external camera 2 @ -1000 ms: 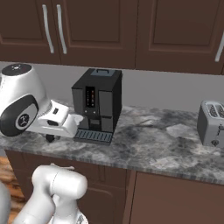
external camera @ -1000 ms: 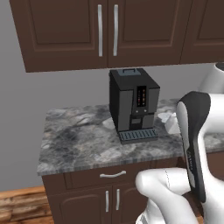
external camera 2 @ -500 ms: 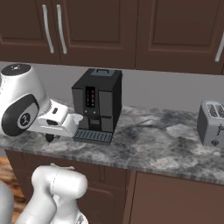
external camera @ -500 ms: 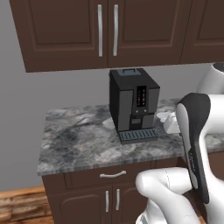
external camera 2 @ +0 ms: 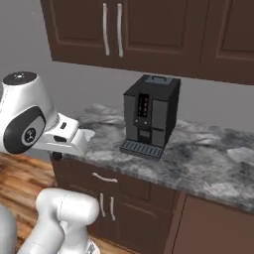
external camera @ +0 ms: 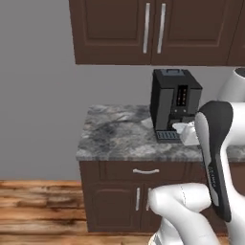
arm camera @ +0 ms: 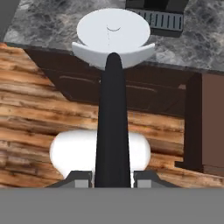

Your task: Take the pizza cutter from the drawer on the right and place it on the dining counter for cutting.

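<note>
In the hand view my gripper (arm camera: 113,178) is shut on the pizza cutter (arm camera: 113,33). Its black handle rises from between the fingertips (arm camera: 81,178) to a round white wheel with a white guard. The cutter hangs in the air above the wooden floor, and its wheel overlaps the edge of the marbled wall counter (arm camera: 52,22). My white hand (external camera: 187,134) floats in front of the black coffee machine (external camera: 174,103), level with the counter's front edge. The same hand (external camera 2: 69,139) is seen from the other side. The dining counter is out of view.
A shut drawer with a silver handle (external camera: 146,171) sits under the counter (external camera: 119,134), with cabinet doors below it. Upper cabinets (external camera 2: 119,30) hang above. A brown cabinet part (arm camera: 205,122) juts out at the right of the hand view. Wooden floor (external camera: 38,210) lies open to the left.
Both base views have shifted: the coffee machine now sits further right and the toaster has left the right view, so the camera moved. The arm keeps its pose and its grip.
</note>
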Tool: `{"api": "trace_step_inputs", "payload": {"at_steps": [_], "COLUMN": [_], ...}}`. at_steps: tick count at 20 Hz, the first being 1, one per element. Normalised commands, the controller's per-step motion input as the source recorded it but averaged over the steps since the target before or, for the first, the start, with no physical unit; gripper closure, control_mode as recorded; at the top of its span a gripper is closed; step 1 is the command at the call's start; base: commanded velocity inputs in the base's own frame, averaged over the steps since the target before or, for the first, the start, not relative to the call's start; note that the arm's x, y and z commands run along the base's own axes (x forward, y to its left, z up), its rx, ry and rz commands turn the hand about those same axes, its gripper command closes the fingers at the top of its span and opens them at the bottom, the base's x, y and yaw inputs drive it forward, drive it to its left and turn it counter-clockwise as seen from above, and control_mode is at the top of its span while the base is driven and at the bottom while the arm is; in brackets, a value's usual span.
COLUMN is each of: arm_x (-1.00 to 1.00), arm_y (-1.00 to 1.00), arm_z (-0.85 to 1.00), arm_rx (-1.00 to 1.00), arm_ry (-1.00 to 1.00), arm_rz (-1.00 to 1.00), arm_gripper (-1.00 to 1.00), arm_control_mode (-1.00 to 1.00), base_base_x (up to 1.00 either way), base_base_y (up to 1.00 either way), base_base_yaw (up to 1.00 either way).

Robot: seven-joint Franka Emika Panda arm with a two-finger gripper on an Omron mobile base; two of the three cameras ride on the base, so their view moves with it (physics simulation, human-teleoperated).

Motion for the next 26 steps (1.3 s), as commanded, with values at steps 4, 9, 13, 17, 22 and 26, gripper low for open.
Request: {"api": "trace_step_inputs", "payload": {"at_steps": [4, 9, 13, 17, 22, 26], "arm_x": [0.0, 0.0, 0.0, 0.0, 0.0, 0.0], "arm_y": [0.0, 0.0, 0.0, 0.0, 0.0, 0.0], "arm_z": [0.0, 0.0, 0.0, 0.0, 0.0, 0.0], "arm_rx": [0.0, 0.0, 0.0, 0.0, 0.0, 0.0], "arm_ry": [0.0, 0.0, 0.0, 0.0, 0.0, 0.0], "arm_rz": [0.0, 0.0, 0.0, 0.0, 0.0, 0.0], "arm_gripper": [1.0, 1.0, 1.0, 1.0, 1.0, 1.0], "arm_control_mode": [1.0, 1.0, 1.0, 1.0, 1.0, 1.0], "base_base_x": [-0.31, -0.08, -0.17, -0.15, -0.03, 0.0], "base_base_y": [0.78, 0.73, 0.25, 0.05, 0.0, 0.0], "base_base_yaw": [0.9, 0.88, 1.0, 1.0, 1.0, 1.0]}}
